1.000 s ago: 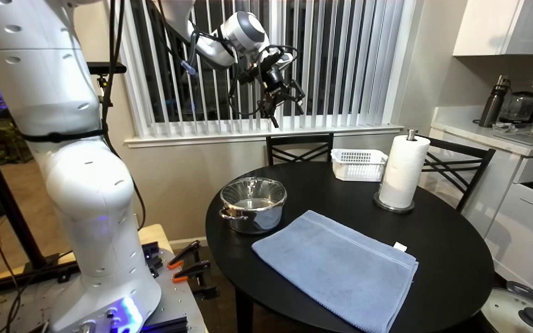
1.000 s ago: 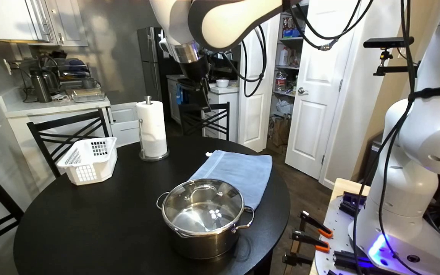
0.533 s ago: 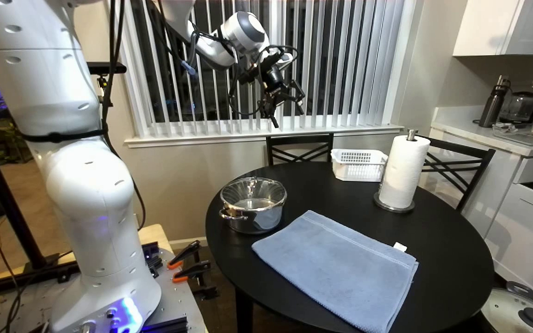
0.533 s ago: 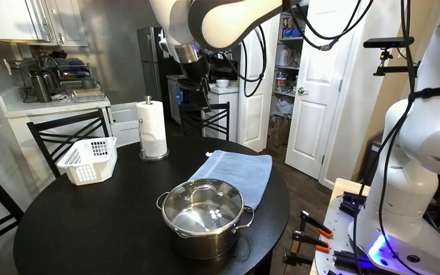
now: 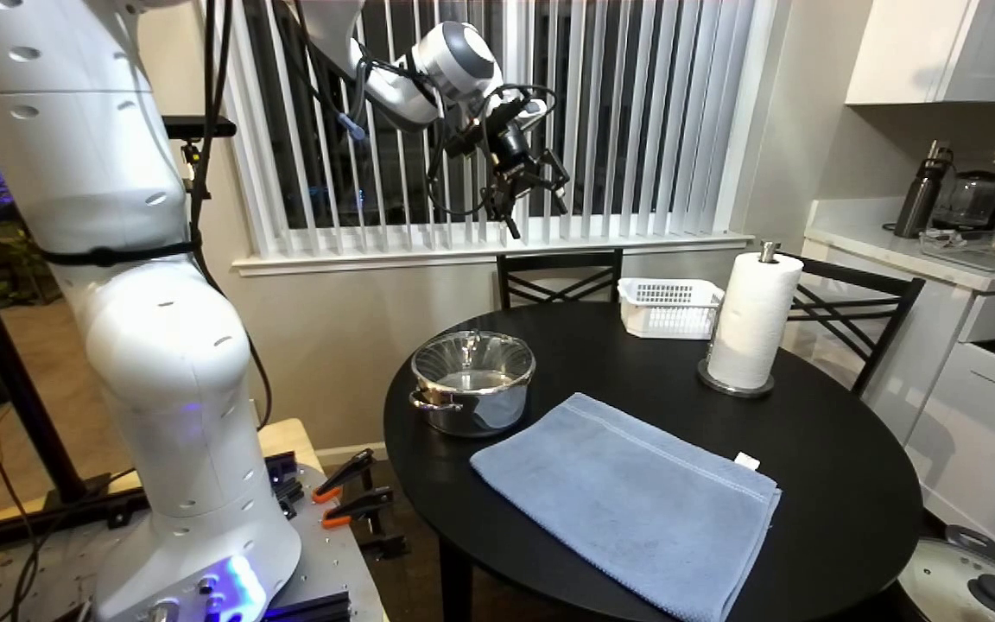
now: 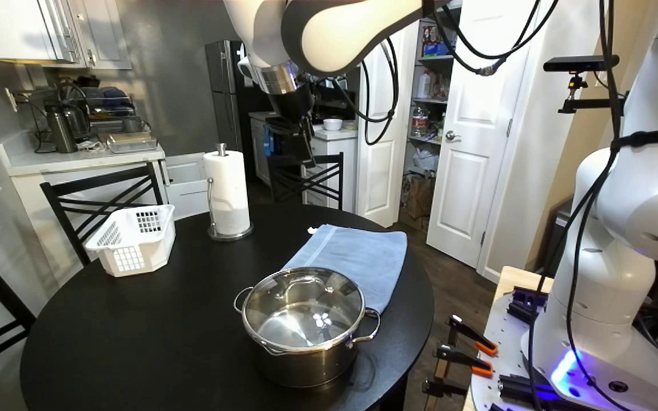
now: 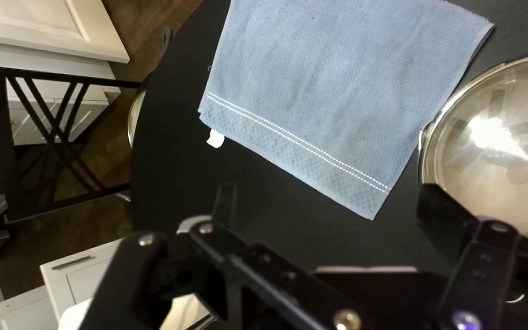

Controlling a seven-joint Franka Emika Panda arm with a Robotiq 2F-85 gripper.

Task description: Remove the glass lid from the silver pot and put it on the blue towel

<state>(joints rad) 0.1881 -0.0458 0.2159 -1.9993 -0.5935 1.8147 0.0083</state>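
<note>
The silver pot [image 5: 484, 416] stands upright on the black table, and it also shows in an exterior view [image 6: 309, 370]. The glass lid [image 6: 283, 319] sits on top of the pot, with its metal rim and raised handle visible through reflections; it is partly cut off in the wrist view [image 7: 511, 160]. The blue towel [image 5: 627, 501] lies flat beside the pot, also in an exterior view [image 6: 357, 257] and the wrist view [image 7: 328, 82]. My gripper [image 5: 537, 218] is open and empty, high above the table, apart from lid and towel. It also shows in the wrist view [image 7: 327, 198].
A white basket [image 5: 670, 309] and a paper towel roll [image 5: 755, 324] on a stand are at the table's far side. Black chairs [image 6: 100, 205] stand around the table [image 6: 152, 342]. Another round lid with a dark knob [image 5: 968, 583] is beyond the table edge.
</note>
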